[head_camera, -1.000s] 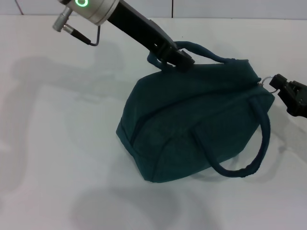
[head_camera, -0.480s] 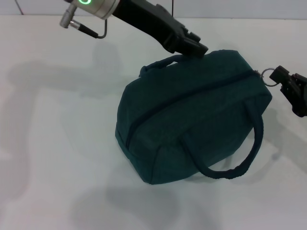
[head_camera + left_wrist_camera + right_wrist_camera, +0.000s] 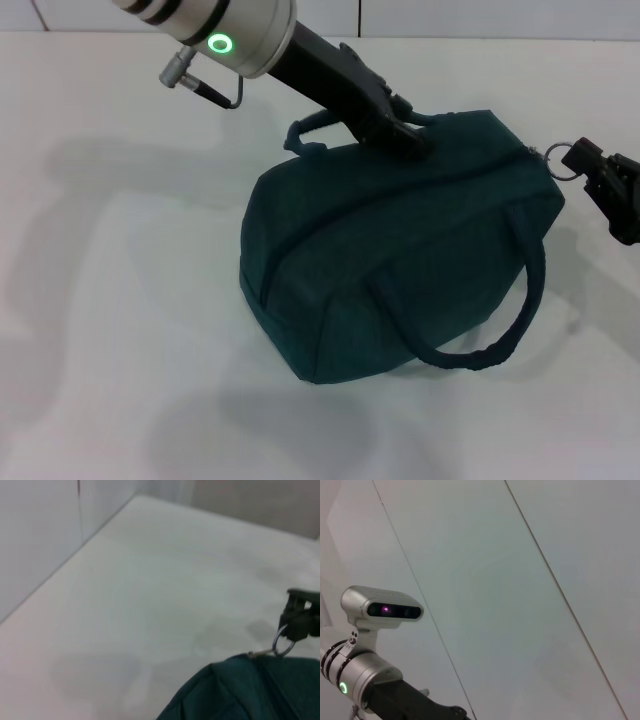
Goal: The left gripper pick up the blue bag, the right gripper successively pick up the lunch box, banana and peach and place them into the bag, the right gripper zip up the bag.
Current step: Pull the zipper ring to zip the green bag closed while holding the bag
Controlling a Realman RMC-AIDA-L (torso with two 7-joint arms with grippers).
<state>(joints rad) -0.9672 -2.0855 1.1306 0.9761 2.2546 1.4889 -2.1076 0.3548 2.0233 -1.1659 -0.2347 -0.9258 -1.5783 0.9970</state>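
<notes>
Seen from the head camera: blue bag (image 3: pixel 400 250) sitting upright on the white table (image 3: pixel 100 300), toward the right edge, zipper run closed along the top, near handle (image 3: pixel 500 320) drooping down the front side. Left gripper (image 3: pixel 405 135) reaching in from the far left corner of the table, down on the bag's top by the far handle (image 3: pixel 305 135) — fingers pressed against the fabric, open or clamped impossible to tell. Right gripper (image 3: pixel 585 160) at the table's right edge, fingers pinched shut on the metal ring pull (image 3: pixel 570 158) at the bag's right end.

Left wrist camera next: only a corner of the bag (image 3: pixel 250 690) showing, with the ring pull (image 3: pixel 282 642) held in the right gripper (image 3: pixel 297 620) beyond it, bare table around.

Right wrist camera last — just the left arm's silver wrist (image 3: pixel 357 677) with its green light, against a pale wall.
</notes>
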